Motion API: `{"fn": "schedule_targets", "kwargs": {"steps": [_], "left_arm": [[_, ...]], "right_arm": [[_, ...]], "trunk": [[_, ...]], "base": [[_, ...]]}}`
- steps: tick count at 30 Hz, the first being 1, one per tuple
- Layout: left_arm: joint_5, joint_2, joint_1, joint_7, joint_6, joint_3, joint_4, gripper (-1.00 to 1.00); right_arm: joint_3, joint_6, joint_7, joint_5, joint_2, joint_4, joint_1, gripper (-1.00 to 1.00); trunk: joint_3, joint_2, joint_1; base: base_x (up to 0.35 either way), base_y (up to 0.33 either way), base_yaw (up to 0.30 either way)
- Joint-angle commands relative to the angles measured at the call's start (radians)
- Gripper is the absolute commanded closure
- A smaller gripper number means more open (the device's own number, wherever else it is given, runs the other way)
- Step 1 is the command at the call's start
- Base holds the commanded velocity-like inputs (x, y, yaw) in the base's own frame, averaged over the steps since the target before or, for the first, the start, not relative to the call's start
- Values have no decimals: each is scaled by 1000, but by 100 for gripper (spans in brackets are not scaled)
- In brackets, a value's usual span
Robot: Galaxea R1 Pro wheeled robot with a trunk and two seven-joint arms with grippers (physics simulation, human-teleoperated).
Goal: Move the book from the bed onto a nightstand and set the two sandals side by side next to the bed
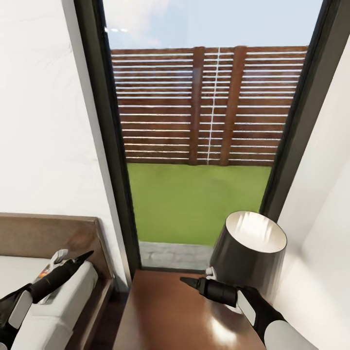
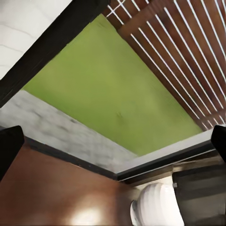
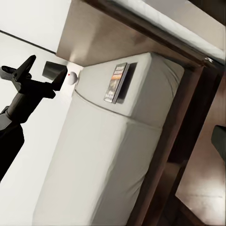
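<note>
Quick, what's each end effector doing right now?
Left end effector: open, holding nothing.
Right end effector: open, holding nothing.

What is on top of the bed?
The book lies flat on the bed's grey mattress, near the headboard corner. In the head view the left arm's fingers cover most of it. The rest of the mattress that shows is bare.

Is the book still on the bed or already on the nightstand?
On the bed: the book lies flat on the mattress near the headboard. The nightstand top beside the lamp carries no book.
</note>
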Motion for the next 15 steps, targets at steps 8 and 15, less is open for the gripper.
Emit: {"fn": "schedule_targets", "kwargs": {"steps": [8, 15], "left_arm": [[6, 0, -1, -3, 7, -15, 1, -100], [6, 0, -1, -3, 7, -16, 1, -100]], "right_arm": [[-1, 9, 1, -5, 0, 0, 0, -100], [-1, 9, 1, -5, 0, 0, -1, -100]], "trunk": [[-1, 0, 1], [-1, 0, 1]], "base": [[89, 16, 0], [36, 100, 0]]}}
